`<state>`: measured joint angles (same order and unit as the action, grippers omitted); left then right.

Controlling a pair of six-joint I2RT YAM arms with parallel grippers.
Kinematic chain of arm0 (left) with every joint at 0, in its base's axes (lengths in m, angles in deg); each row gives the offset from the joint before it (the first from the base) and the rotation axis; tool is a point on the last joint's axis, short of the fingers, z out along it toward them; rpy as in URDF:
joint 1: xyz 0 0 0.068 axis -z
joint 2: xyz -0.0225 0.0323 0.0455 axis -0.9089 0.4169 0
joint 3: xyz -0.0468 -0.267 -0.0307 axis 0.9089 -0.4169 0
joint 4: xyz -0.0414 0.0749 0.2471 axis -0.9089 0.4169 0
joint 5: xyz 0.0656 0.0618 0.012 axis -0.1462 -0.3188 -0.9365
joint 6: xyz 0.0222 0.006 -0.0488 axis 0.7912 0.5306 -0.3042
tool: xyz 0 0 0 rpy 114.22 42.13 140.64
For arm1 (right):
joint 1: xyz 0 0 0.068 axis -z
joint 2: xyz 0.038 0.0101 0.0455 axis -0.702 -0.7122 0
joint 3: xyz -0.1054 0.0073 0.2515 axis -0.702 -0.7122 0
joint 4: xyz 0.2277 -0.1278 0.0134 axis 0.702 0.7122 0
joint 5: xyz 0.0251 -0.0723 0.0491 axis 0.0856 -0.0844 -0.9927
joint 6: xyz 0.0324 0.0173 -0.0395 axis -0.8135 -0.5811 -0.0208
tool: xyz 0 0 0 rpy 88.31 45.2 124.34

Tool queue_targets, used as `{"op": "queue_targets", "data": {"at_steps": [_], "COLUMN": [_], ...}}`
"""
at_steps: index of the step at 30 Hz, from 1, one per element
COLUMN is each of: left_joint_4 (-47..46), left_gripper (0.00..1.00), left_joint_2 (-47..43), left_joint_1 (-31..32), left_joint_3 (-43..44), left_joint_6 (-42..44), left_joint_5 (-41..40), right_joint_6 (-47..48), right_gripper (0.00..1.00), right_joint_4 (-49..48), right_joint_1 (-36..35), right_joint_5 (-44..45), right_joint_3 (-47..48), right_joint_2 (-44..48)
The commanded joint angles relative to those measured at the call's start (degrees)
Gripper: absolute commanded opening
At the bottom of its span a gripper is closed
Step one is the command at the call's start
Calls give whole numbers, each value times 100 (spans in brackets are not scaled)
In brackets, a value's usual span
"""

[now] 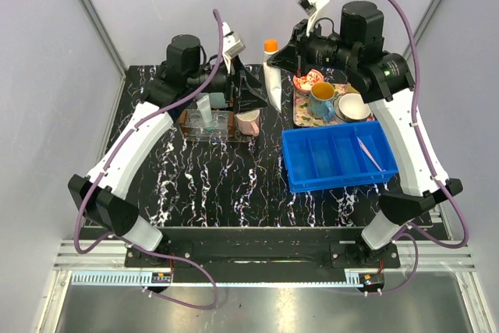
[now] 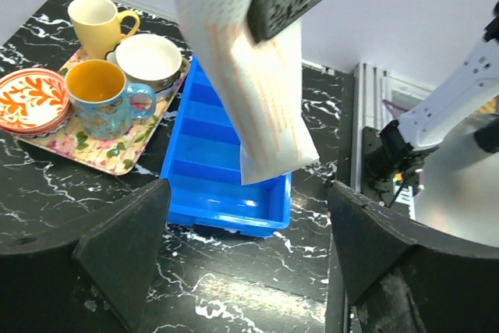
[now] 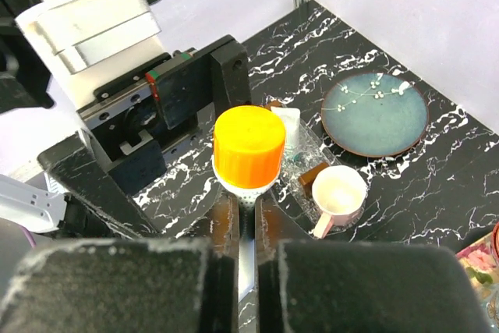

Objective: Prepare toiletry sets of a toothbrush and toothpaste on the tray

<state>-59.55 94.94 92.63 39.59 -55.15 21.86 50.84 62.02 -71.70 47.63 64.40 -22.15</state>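
My right gripper [image 1: 279, 68] is shut on the white toothpaste tube with the orange cap [image 1: 270, 45] and holds it upright, cap up, above the table; in the right wrist view the cap [image 3: 249, 146] stands over the shut jaws [image 3: 246, 220]. The tube [image 2: 249, 76] hangs in front of my left gripper [image 2: 242, 255], which is open and empty just left of it [image 1: 248, 91]. The clear tray [image 1: 222, 132] holds the teal-capped tube [image 1: 204, 109] standing up. The pale-pink toothbrush [image 1: 368, 152] lies in the blue bin [image 1: 337, 178].
A pink mug [image 1: 248, 122] stands at the clear tray's right end. The patterned tray [image 1: 300, 118] holds mugs and bowls at back right. A teal plate [image 3: 376, 112] lies behind the pink mug [image 3: 337, 196].
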Motion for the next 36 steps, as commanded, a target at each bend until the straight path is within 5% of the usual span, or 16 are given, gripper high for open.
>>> {"op": "queue_targets", "data": {"at_steps": [1, 13, 23, 31, 33, 34, 36], "left_joint_4": [-1390, -4466, -6215, -6068, -5017, -3777, -2295], "left_gripper": [87, 88, 50, 0, 0, 0, 0], "left_joint_2": [-222, -91, 68, 112, 94, 77, 15], "left_joint_1": [-81, -81, -81, -81, -90, -116, -116], "left_joint_3": [-331, -1131, -1492, -1475, -1169, -1010, -459], "left_joint_6": [-1161, -3675, -5047, -4908, -4146, -3716, -2004], "left_joint_5": [680, 1542, 1718, 1797, 1789, 1745, 1289], "right_joint_6": [-329, -750, -865, -821, -699, -628, -339], "right_gripper": [0, 0, 0, 0, 0, 0, 2], "right_joint_4": [-292, -485, -529, -512, -485, -459, -310], "right_joint_1": [13, 13, 40, 118, 145, 136, 145], "right_joint_5": [-105, -853, -1038, -1047, -968, -846, -670], "right_joint_3": [467, 872, 969, 995, 978, 934, 890], "right_joint_2": [35, -106, -115, -53, -1, 17, 96]}}
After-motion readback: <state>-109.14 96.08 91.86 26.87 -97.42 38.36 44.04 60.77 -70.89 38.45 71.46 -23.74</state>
